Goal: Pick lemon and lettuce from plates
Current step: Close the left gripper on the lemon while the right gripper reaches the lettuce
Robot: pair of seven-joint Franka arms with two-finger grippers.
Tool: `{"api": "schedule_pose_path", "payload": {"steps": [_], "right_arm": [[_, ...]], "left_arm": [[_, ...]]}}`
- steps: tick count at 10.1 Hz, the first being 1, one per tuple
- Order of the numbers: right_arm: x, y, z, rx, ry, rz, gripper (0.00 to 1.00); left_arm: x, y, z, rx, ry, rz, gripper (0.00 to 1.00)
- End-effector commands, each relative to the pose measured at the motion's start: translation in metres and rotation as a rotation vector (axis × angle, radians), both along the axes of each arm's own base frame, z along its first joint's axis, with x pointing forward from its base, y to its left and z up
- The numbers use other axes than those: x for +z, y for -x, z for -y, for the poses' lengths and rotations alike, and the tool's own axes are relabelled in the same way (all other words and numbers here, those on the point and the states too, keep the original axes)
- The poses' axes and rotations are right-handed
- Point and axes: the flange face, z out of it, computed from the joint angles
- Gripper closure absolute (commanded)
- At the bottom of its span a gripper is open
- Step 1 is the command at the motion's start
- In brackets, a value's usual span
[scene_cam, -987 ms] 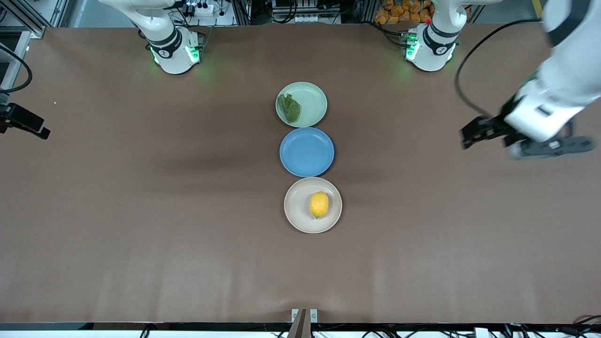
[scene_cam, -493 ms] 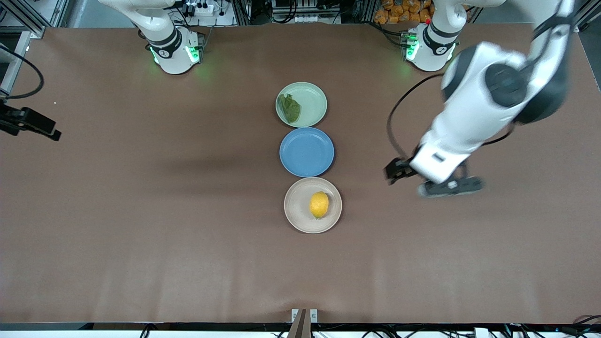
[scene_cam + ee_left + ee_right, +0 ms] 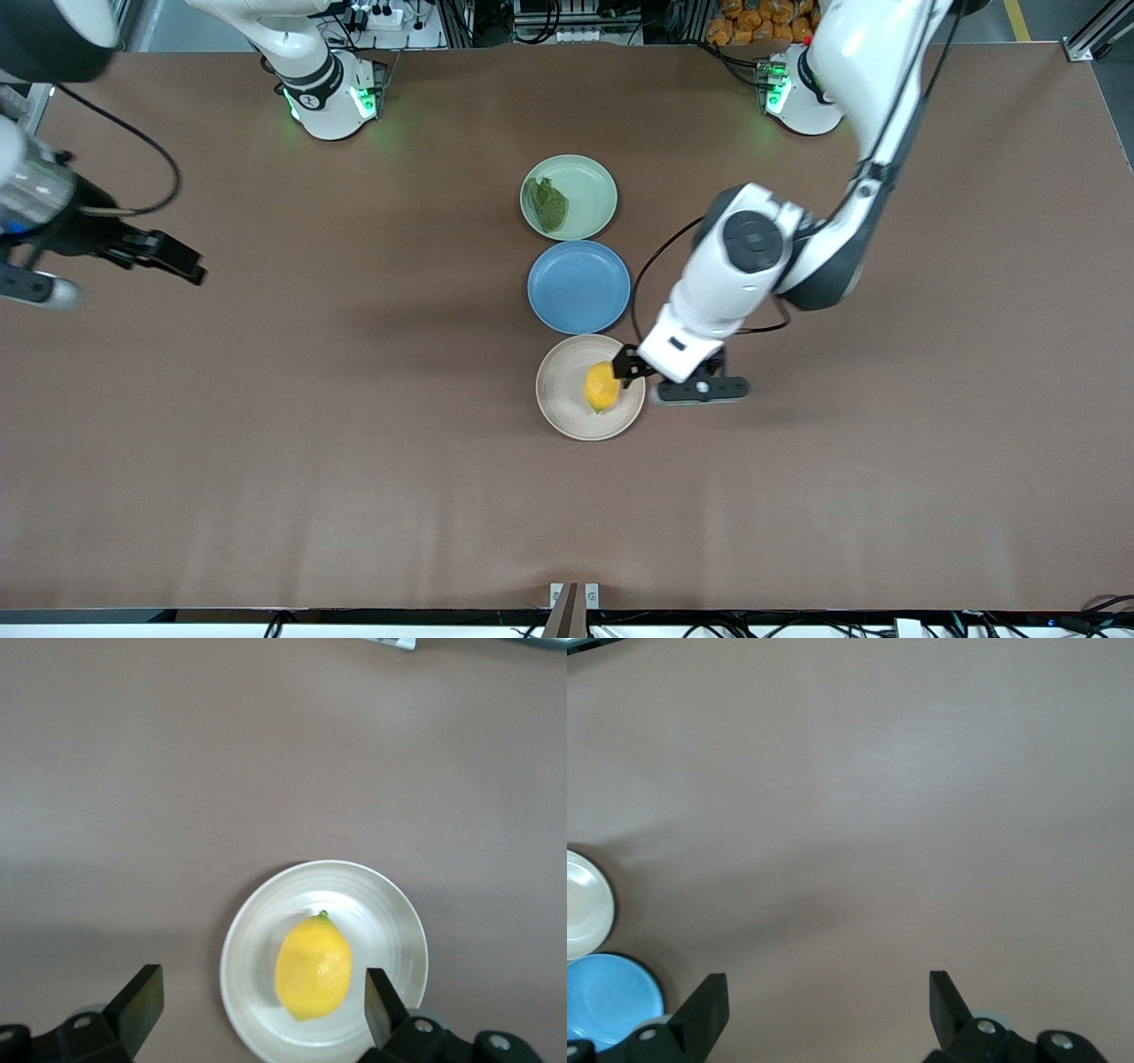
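Note:
The lemon (image 3: 601, 386) lies on the beige plate (image 3: 560, 403), nearest the front camera. The lettuce (image 3: 547, 204) lies on the mint plate (image 3: 595, 188), nearest the bases. My left gripper (image 3: 629, 365) is open and empty, in the air over the beige plate's rim beside the lemon. In the left wrist view the lemon (image 3: 313, 966) on its plate (image 3: 394, 908) sits between the spread fingers (image 3: 142, 992), close to one of them; the gripper's midpoint (image 3: 263, 992) is over the plate. My right gripper (image 3: 177, 261) is open and empty over bare table toward the right arm's end.
An empty blue plate (image 3: 578, 286) lies between the two other plates in one row. The right wrist view shows the open right gripper (image 3: 826, 990) over brown table, with the blue plate (image 3: 607, 997) and a pale plate's edge (image 3: 585, 904) at its border.
My left arm has swung in from the left arm's end of the table to the beige plate. My right gripper has moved inward over the table.

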Motion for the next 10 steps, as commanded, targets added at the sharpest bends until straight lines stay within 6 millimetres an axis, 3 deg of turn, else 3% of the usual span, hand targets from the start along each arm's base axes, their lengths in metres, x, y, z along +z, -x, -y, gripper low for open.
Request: {"api": "schedule_pose_path", "payload": {"steps": [1, 4, 6, 8, 10], "right_arm": [[-0.025, 0.009, -0.055, -0.091, -0.021, 0.012, 0.0], [-0.063, 0.024, -0.12, -0.136, -0.037, 0.023, 0.0], [-0.101, 0.043, -0.178, -0.183, -0.059, 0.041, 0.0], [-0.147, 0.069, -0.229, -0.191, -0.078, 0.041, 0.0], [-0.19, 0.091, -0.27, -0.205, -0.014, 0.043, 0.0]], "left_arm": [[-0.037, -0.004, 0.013, 0.044, 0.008, 0.026, 0.0], [-0.089, 0.012, 0.042, 0.083, 0.033, 0.044, 0.0], [-0.107, 0.021, 0.049, 0.063, -0.021, 0.056, 0.0], [-0.112, 0.019, 0.046, 0.037, -0.051, 0.072, 0.0], [-0.118, 0.026, 0.053, 0.024, -0.057, 0.066, 0.0]]}}
